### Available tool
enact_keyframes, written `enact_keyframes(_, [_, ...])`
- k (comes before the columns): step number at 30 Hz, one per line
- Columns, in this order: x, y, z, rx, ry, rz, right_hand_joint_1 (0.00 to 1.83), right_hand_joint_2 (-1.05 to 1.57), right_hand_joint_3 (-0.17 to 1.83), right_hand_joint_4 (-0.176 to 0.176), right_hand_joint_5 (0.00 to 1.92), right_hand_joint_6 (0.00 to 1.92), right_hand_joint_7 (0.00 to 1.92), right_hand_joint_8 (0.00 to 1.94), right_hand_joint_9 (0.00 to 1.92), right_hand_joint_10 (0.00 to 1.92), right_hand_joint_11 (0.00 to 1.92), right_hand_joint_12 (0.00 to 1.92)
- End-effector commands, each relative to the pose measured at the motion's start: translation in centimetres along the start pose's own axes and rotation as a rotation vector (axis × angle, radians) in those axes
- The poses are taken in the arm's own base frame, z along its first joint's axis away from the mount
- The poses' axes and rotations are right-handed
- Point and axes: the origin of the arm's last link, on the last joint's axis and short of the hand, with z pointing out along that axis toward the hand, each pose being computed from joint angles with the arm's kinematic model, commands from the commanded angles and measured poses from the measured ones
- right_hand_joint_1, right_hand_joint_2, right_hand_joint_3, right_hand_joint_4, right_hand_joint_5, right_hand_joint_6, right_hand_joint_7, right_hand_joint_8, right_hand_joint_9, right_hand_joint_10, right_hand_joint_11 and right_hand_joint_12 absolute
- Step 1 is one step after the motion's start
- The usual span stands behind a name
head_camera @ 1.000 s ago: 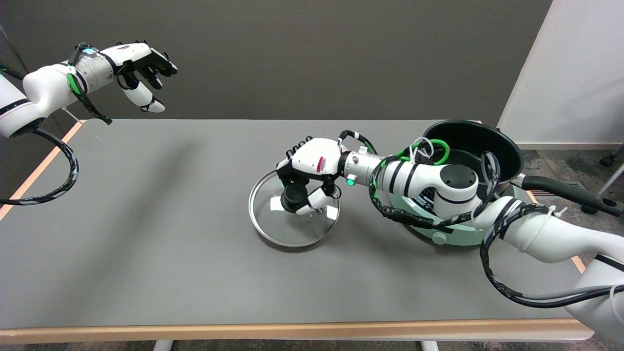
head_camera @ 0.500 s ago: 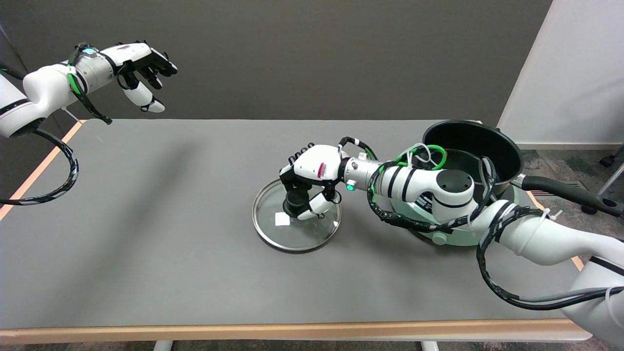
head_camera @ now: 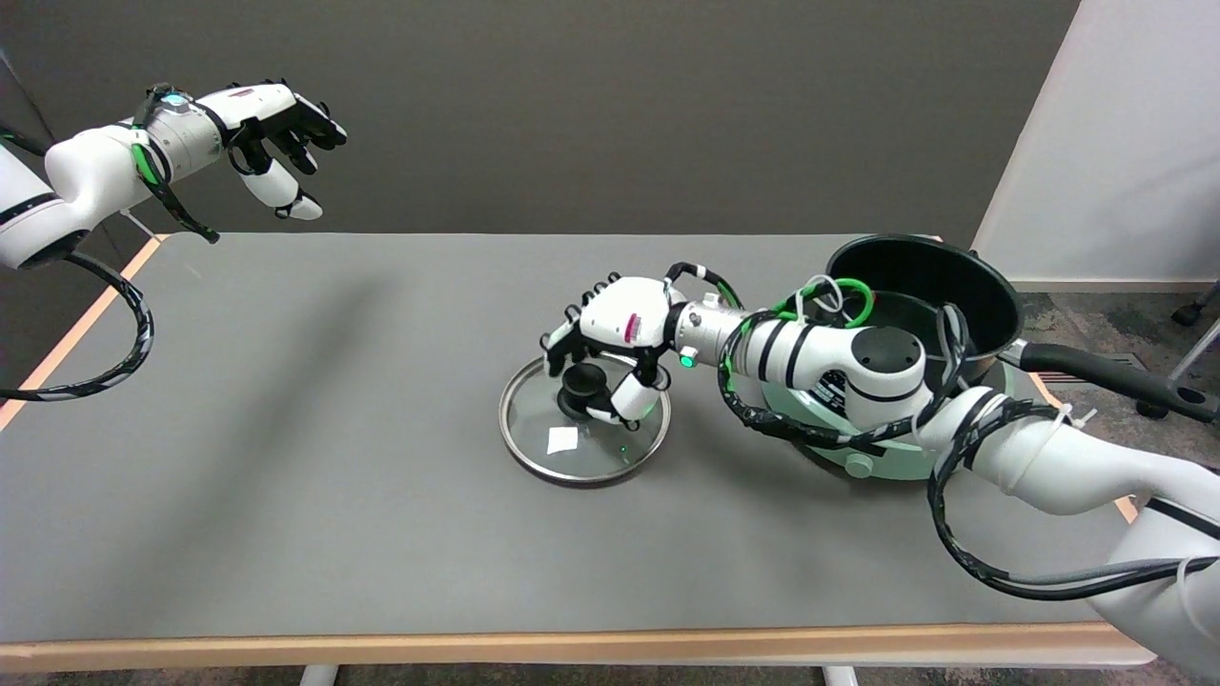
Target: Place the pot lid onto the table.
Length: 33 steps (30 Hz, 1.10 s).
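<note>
the pot lid [head_camera: 583,429], a round glass disc with a metal rim, is seen lying flat on the grey table [head_camera: 286,457], near the table's middle and a little toward its right; a black knob [head_camera: 579,383] stands at the lid's centre, and a small white reflection of light is seen on the glass just on the near side of the fingers; a green glint is reflected in the glass beside the thumb; the right hand [head_camera: 610,348] is held above the lid's far half, palm turned down; its fingers [head_camera: 562,348] are parted and curved loosely about the knob, black fingertips on the knob's left and far side, the white thumb on its right; a gap is seen between the knob and most of the fingers; whether the thumb touches the knob cannot be told; nothing is seen to be gripped; behind the hand, away from the fingertips, the wrist with a green light and looped black and green cables is carried back to the right arm; beyond the wrist, well apart from the lid, a black pot [head_camera: 925,281] with a long black handle is set on a pale green round base [head_camera: 858,457] at the table's right edge; the pot is seen open, without its lid.
</note>
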Motion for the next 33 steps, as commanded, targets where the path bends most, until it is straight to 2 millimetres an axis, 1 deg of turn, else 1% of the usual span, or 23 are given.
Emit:
enact_keyframes(1, [3.5, 1.6, -0.7, -0.019, 0.082, -0.032, 0.86, 0.48, 0.95, 0.107, 0.51, 0.22, 0.63, 0.19, 0.58, 0.42, 0.49, 1.17])
enact_keyframes(3, [4.4, 1.8, -1.0, -0.015, 0.103, -0.034, 0.84, 0.46, 0.95, 0.099, 0.48, 0.2, 0.59, 0.18, 0.52, 0.38, 0.47, 1.13])
enact_keyframes(8, [8.1, 1.8, -2.6, -0.012, 0.203, -0.07, 0.8, 0.43, 0.94, 0.088, 0.44, 0.18, 0.53, 0.18, 0.46, 0.36, 0.45, 1.08])
enact_keyframes(11, [10.0, 1.8, -3.9, -0.018, 0.268, -0.068, 0.78, 0.43, 0.93, 0.088, 0.43, 0.18, 0.52, 0.18, 0.47, 0.33, 0.44, 1.08])
enact_keyframes(17, [12.8, 2.2, -5.9, -0.038, 0.371, -0.047, 0.75, 0.44, 0.91, 0.086, 0.42, 0.19, 0.52, 0.19, 0.48, 0.33, 0.45, 1.09])
enact_keyframes(22, [14.5, 2.7, -7.0, -0.06, 0.415, -0.074, 0.75, 0.44, 0.91, 0.085, 0.43, 0.17, 0.53, 0.17, 0.48, 0.36, 0.46, 1.1])
enact_keyframes(33, [16.8, 3.5, -9.2, -0.106, 0.49, -0.107, 0.76, 0.45, 0.92, 0.085, 0.43, 0.17, 0.54, 0.17, 0.5, 0.37, 0.47, 1.11])
